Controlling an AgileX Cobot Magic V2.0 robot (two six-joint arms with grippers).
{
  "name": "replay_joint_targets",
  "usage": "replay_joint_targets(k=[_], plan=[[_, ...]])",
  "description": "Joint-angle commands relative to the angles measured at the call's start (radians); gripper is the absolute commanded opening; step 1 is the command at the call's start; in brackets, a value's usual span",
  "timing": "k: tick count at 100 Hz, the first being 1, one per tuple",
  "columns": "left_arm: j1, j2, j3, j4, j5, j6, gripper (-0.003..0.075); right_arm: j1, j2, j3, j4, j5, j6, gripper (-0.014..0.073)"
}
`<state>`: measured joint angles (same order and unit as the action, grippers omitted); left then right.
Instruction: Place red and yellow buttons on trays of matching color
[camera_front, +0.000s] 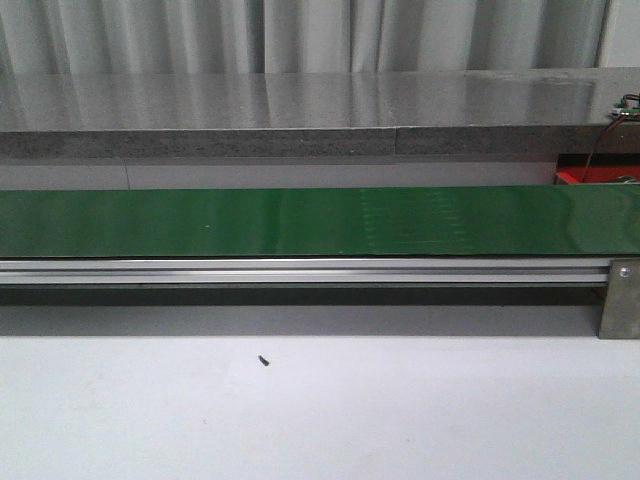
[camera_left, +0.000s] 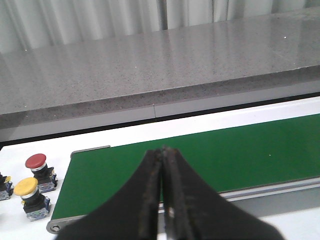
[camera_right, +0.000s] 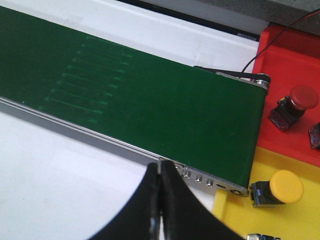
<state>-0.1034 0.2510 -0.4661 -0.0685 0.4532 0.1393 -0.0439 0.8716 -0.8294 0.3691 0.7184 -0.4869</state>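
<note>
Right gripper (camera_right: 161, 172) closed, empty; red button (camera_right: 292, 102) in red tray (camera_right: 287, 47).

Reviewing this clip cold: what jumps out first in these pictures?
The long green conveyor belt runs bare across the front view. At one end, in the left wrist view, a red button and a yellow button wait on the white table. At the other end, a red button sits on the red tray and a yellow button on the yellow tray.
</note>
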Motion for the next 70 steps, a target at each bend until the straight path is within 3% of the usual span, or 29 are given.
replay_joint_targets(k=[1, 14, 21, 35, 46, 57, 70], plan=[[-0.007, 0.009, -0.025, -0.008, -0.072, 0.002, 0.0155, 0.002, -0.007, -0.024, 0.03, -0.047, -0.01, -0.0095], [-0.007, 0.009, -0.025, -0.008, -0.072, -0.004, 0.0429, 0.002, -0.006, -0.024, 0.035, -0.047, -0.01, -0.0095], [-0.007, 0.009, -0.025, -0.006, -0.076, -0.044, 0.051, 0.002, -0.006, -0.024, 0.038, -0.044, -0.01, -0.0095], [-0.007, 0.025, -0.051, 0.051, -0.076, -0.139, 0.0512, 0.002, -0.006, -0.024, 0.038, -0.031, -0.01, -0.0095], [-0.007, 0.102, -0.122, 0.224, -0.028, -0.335, 0.0512, 0.002, -0.006, -0.024, 0.038, -0.029, -0.01, -0.0095], [-0.007, 0.229, -0.237, 0.476, 0.131, -0.576, 0.0512, 0.002, -0.006, -0.024, 0.042, -0.029, -0.01, -0.0095], [-0.007, 0.423, -0.376, 0.624, 0.299, -0.641, 0.0512, 0.002, -0.006, -0.024, 0.046, -0.029, -0.01, -0.0095]])
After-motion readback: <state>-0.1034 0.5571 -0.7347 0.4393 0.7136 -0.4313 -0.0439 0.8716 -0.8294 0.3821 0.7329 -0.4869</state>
